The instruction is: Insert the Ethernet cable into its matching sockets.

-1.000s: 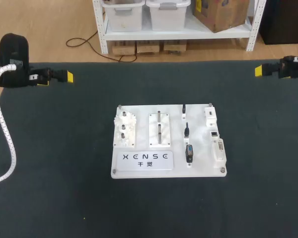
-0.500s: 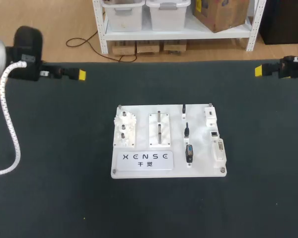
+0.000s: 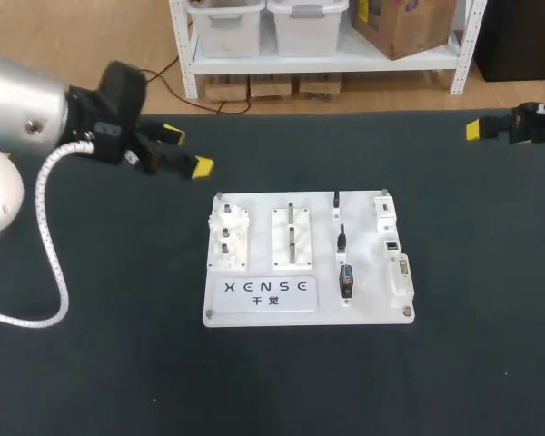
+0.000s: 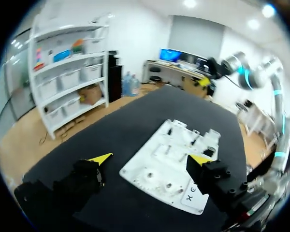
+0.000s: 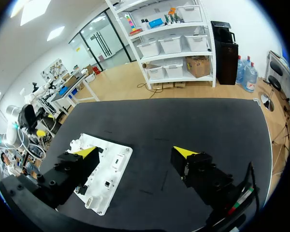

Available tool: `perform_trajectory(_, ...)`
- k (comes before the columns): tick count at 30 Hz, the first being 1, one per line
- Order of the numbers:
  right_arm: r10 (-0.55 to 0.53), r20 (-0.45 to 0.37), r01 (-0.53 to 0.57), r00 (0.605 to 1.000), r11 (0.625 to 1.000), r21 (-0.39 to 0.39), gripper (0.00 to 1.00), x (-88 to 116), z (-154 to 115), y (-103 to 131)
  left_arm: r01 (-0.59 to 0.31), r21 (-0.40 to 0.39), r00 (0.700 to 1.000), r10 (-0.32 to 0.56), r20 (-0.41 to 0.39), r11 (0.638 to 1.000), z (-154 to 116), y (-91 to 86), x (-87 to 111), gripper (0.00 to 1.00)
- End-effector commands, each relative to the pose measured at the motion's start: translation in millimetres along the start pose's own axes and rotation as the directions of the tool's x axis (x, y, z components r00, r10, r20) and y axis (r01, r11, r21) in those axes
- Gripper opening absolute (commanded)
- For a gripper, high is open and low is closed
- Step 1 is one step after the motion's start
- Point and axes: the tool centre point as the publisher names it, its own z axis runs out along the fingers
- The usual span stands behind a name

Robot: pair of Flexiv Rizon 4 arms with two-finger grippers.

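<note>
Left claw (image 3: pixel 189 151) swung toward board (image 3: pixel 372 304) far-left corner, wide, empty; right claw (image 5: pixel 135 152) wide; cable not picked out, likely limp, take by plug

Bright, even light all round, pouring down from the ceiling lights (image 4: pixel 190 4). The dark table (image 3: pixel 91 363) soaks it up with no glare, while the white board (image 3: pixel 363 311) glows almost washed out and throws only a thin, soft shadow. There's a hot sheen on the silver shell of the left arm (image 3: pixel 23 113). From both wrists, straight lines bow toward the black rim. The 2 yellow tips of the left gripper (image 4: pixel 150 158) look soft up close.
</note>
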Motion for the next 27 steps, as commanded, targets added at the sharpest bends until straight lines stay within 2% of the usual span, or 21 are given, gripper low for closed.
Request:
perform_trajectory(1,0.0,0.0,0.0,1.0,1.0,0.003,1.0,0.2,-0.5,0.6,-0.308,0.207,0.946,0.276,0.171,0.928,6.9,-15.0,6.9,1.0)
perform_trajectory(6,0.0,0.0,0.0,1.0,1.0,0.003,1.0,0.2,-0.5,0.6,-0.372,0.246,0.923,0.33,0.195,0.895,17.5,-37.4,12.5,1.0)
perform_trajectory(15,0.0,0.0,0.0,1.0,1.0,0.003,1.0,0.2,-0.5,0.6,-0.383,0.241,0.918,0.338,0.208,0.892,29.6,-62.6,27.7,1.0)
perform_trajectory(27,0.0,0.0,0.0,1.0,1.0,0.003,1.0,0.2,-0.5,0.6,-0.352,0.277,0.935,0.321,0.154,0.894,47.1,-63.9,53.0,1.0)
